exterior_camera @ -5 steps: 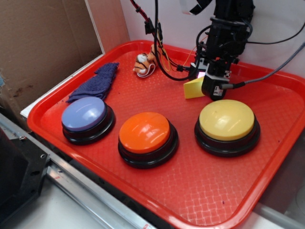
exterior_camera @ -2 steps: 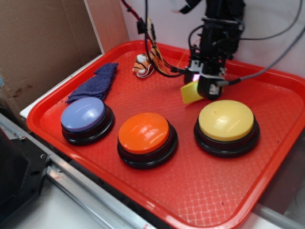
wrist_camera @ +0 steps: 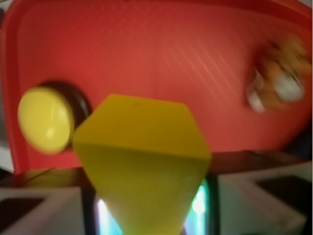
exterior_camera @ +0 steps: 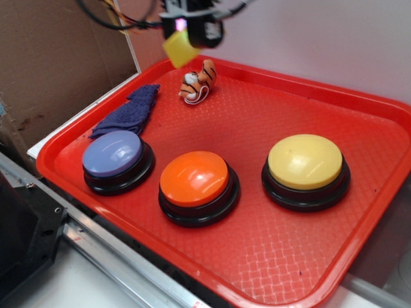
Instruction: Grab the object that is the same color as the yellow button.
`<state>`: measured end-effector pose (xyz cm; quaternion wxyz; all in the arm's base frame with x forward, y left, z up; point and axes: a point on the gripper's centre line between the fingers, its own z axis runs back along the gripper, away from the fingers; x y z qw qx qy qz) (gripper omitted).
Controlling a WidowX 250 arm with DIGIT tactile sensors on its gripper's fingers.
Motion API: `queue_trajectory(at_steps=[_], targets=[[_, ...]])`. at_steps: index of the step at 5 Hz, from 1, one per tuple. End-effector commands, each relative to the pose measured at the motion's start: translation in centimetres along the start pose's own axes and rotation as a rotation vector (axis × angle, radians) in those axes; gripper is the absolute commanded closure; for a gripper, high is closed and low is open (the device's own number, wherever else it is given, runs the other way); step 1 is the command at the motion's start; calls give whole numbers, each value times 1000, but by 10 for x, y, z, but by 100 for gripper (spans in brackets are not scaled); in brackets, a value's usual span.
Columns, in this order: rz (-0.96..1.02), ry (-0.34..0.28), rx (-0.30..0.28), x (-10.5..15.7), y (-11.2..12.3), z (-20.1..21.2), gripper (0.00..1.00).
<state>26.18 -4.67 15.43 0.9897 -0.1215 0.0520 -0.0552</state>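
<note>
Above the red tray [exterior_camera: 359, 109], the hand [exterior_camera: 186, 35] grips the yellow wedge block [exterior_camera: 178, 47], tilted, narrow end toward its palm.

Looks like a robot test bench in a lab: red plastic tray [exterior_camera: 359, 212] on a metal-railed stand [exterior_camera: 109, 256], plain white wall [exterior_camera: 321, 38] behind, brown cardboard panel [exterior_camera: 58, 58] as a side screen, bundled cables [exterior_camera: 119, 16] hanging overhead.

The gripper [exterior_camera: 186, 35] is carrying the yellow block [exterior_camera: 179, 48] up and leftward, away from the yellow button [exterior_camera: 306, 162], above the tray's far-left corner.
</note>
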Motion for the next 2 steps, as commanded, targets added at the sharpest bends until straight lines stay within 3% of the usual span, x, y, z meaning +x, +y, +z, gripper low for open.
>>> queue_trajectory(at_steps=[1,2], targets=[[-84,-128,66,-40,-39,98,100],[-44,-141,74,-45,-56,145,100]])
